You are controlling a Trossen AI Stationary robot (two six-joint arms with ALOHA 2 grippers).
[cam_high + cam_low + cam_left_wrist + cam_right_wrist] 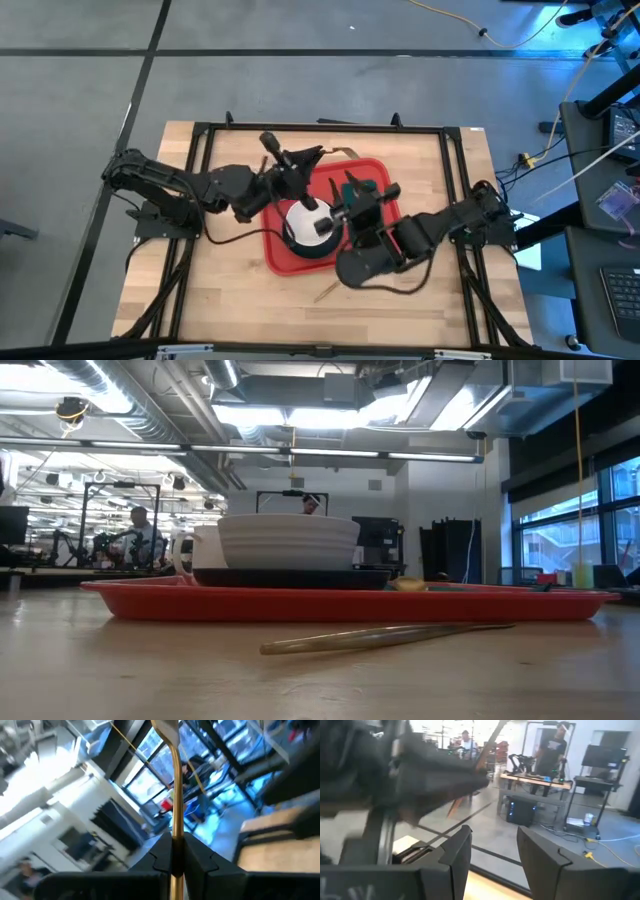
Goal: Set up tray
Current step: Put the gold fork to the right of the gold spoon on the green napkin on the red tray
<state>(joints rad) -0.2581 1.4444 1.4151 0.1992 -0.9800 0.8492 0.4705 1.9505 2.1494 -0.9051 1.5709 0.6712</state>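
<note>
Presently, the tray [372, 172] is set mid-table. A gold utensil [175, 810] is clamped in the left pincer [175, 851]; the right pincer [492, 845] is held apart, empty. Slippage onto the bowl [288, 540] is risked.

grey floor [300, 80], ceiling lights [300, 415], windows [560, 540] right.

Bright ceiling lights glare in low view; both wrist views motion-blurred.

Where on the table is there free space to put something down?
The bare wood of the table left of the red tray is free, as is the strip behind it. The tray's middle is crowded: bowl, left hand, right hand.
</note>
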